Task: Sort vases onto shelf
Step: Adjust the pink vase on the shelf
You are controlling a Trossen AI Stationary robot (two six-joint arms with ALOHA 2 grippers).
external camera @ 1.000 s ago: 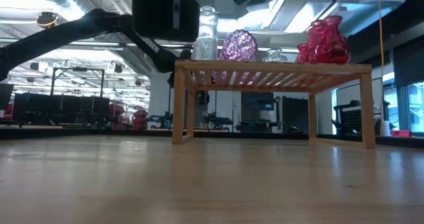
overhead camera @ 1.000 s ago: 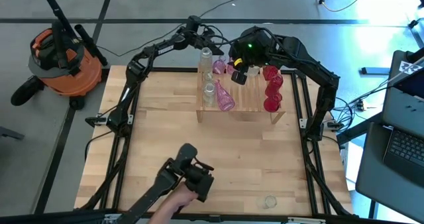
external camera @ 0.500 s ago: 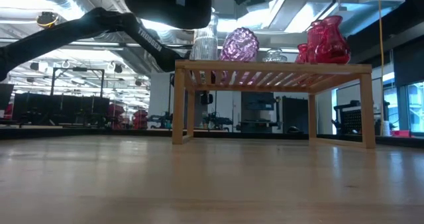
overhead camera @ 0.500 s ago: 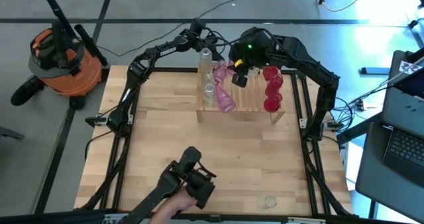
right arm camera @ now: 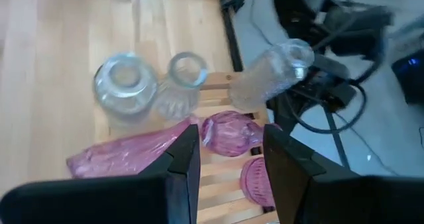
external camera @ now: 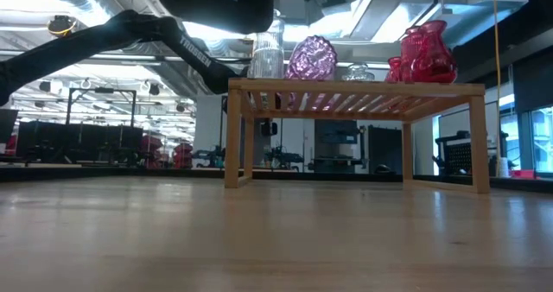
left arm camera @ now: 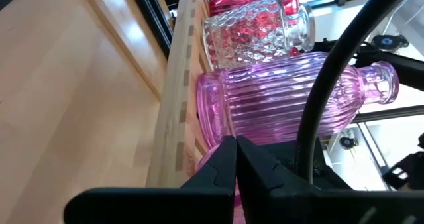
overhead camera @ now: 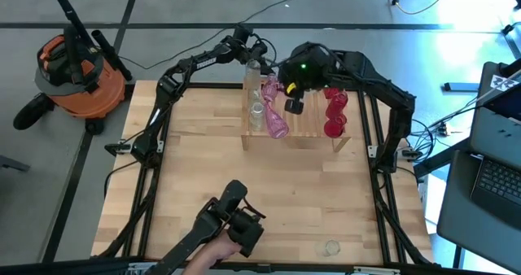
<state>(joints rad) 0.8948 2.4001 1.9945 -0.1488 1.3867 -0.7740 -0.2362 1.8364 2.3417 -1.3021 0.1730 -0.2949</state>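
1. Shelf [overhead camera: 309,137]: light wood, slatted, standing at table's far edge.
2. Clear vases [overhead camera: 257,112]: upright on shelf's left end.
3. Pink vases [overhead camera: 277,124]: beside the clear ones, one ribbed bottle [left arm camera: 291,98] lying on its side.
4. Red vases [overhead camera: 334,112]: clustered upright at right end.

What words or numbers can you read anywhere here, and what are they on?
"TROSSEN": faint white letters on the dark robot arm in the low view, only just readable.
Nothing else reads. The vases, the wooden shelf and the orange vacuum show no writing, and any marks in the room behind are too blurred to make out.
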